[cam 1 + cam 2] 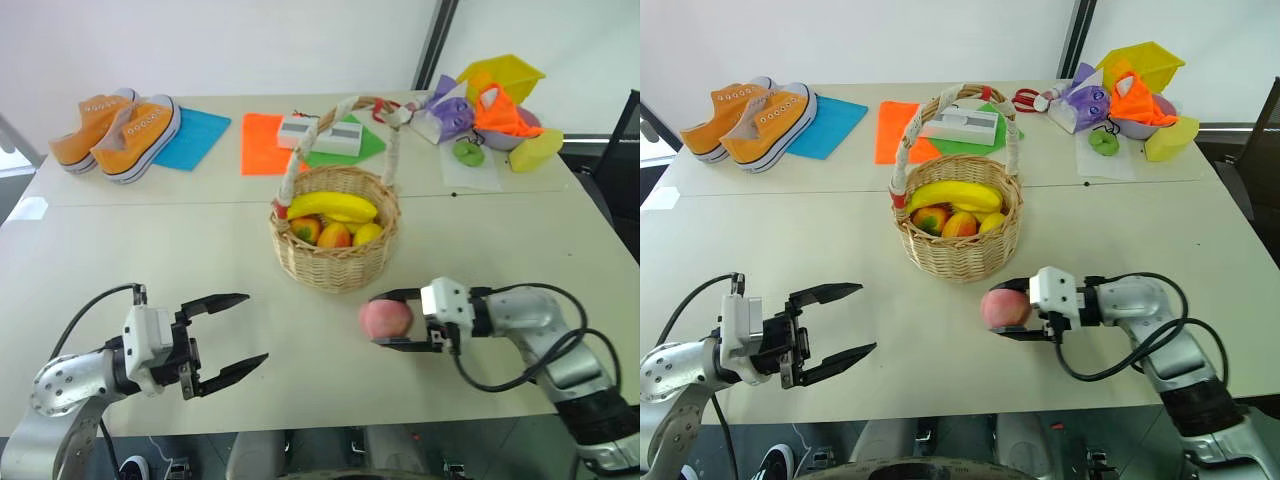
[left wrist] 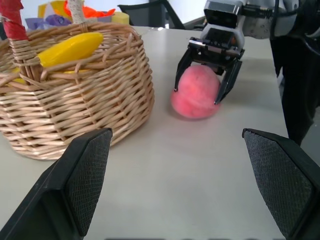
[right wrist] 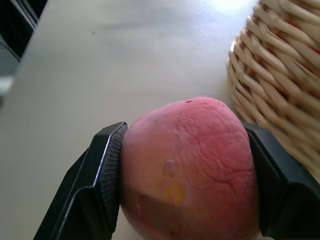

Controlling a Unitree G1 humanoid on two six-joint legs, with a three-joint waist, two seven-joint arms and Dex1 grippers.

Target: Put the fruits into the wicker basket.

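Observation:
The round pink peach point(image 1: 385, 318) rests on the table just in front of the wicker basket point(image 1: 335, 258), a little to its right. My right gripper point(image 1: 378, 320) reaches in from the right and is shut on the peach, one black finger point(image 3: 107, 165) pressed against each side of it. The yellow banana point(image 1: 332, 206) lies in the basket on top of several smaller fruits. At the near left, my left gripper point(image 1: 255, 327) hovers over bare table with its fingers wide open and nothing between them. It points toward the basket and the peach.
Along the far side of the table lie orange sneakers point(image 1: 115, 125), a blue cloth point(image 1: 195, 135), an orange cloth point(image 1: 262, 143) and two small boxes on green paper point(image 1: 345, 140). A yellow bin point(image 1: 500, 78) and a small green fruit on white paper point(image 1: 468, 152) sit far right.

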